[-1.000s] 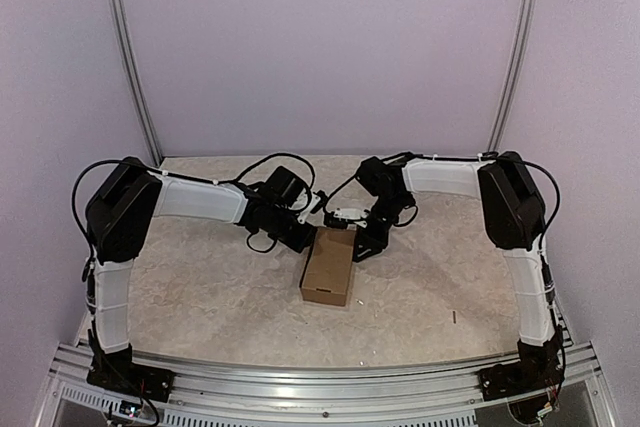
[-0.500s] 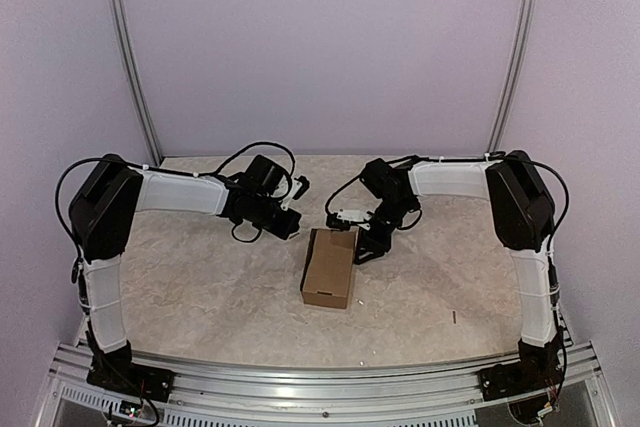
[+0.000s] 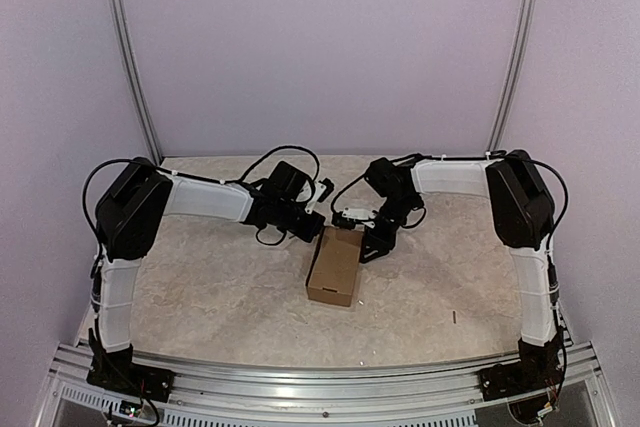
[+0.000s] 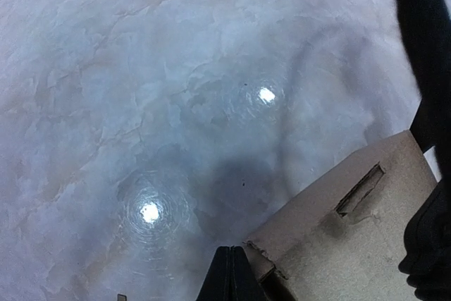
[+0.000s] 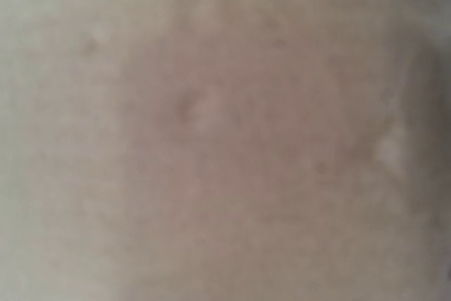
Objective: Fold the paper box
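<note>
Top external: paper box (image 3: 334, 269) on marbled table (image 3: 200, 292)

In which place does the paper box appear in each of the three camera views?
Top external: the paper box lies mid-table, between the two arms.
Left wrist: the paper box fills the lower right corner, slot visible.
Right wrist: only a brownish blur; cannot tell.
Shared landmark: the marbled table, in the top and left wrist views.

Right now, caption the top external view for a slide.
Left end effector, shut, and right end effector flank the far end of the brown paper box on a marbled table.
</note>
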Motion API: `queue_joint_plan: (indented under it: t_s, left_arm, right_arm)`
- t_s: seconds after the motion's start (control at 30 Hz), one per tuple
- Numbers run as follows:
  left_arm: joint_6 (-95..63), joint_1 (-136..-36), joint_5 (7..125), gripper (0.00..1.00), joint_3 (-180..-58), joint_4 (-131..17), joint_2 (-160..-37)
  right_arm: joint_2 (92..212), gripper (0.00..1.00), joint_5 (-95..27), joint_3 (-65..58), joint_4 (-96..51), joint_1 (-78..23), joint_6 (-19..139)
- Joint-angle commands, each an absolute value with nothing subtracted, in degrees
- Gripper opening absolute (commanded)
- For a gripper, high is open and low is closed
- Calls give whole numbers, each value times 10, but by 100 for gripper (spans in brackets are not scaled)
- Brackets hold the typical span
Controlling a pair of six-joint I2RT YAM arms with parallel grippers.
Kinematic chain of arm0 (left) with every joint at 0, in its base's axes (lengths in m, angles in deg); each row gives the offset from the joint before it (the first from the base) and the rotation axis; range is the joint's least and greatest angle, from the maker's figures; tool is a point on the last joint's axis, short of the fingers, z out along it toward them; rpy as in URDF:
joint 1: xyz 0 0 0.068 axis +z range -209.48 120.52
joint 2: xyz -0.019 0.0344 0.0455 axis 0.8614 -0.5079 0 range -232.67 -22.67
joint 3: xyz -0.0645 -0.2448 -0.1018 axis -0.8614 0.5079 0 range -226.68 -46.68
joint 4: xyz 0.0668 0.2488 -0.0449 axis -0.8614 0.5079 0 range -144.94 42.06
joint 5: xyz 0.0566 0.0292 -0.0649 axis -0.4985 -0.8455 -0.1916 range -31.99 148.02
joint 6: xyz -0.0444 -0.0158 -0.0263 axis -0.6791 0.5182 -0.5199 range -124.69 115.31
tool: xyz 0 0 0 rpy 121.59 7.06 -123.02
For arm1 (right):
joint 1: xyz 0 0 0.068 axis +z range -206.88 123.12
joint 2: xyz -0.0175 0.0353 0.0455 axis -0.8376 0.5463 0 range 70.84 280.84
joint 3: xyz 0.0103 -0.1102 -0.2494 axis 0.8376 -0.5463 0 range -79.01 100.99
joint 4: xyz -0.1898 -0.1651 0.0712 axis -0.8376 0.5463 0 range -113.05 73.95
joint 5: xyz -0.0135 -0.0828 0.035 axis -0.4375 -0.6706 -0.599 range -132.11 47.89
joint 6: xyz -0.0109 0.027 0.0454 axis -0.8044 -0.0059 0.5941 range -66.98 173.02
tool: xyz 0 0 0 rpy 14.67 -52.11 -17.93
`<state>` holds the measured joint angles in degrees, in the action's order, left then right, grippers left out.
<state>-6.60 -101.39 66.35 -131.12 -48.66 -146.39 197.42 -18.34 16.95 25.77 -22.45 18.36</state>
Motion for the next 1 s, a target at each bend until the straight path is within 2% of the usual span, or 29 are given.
queue_joint_plan:
  t_s: [0.0, 0.17, 0.43, 0.6, 0.77, 0.83, 0.97]
  left_arm:
    - [-57, -1051, 715, 2, -1290, -535, -1455]
    - [-77, -1068, 724, 2, -1280, -572, -1429]
    - [-108, -1128, 602, 2, -1318, -590, -1462]
    - [-147, -1138, 582, 2, -1304, -610, -1473]
    - [-149, -1126, 516, 5, -1274, -599, -1439]
    - [-145, -1108, 502, 6, -1254, -592, -1409]
    - [-118, -1068, 480, 11, -1222, -572, -1350]
  right_arm:
    - [1979, 33, -172, 189, 205, -216, 184]
    - [1978, 34, -153, 196, 200, -210, 189]
    - [1980, 34, -111, 195, 199, -204, 200]
    - [1980, 34, -105, 191, 195, -205, 203]
    - [1960, 35, -118, 168, 193, -214, 202]
    - [1938, 37, -140, 147, 189, -219, 198]
    - [1881, 49, -171, 104, 178, -222, 191]
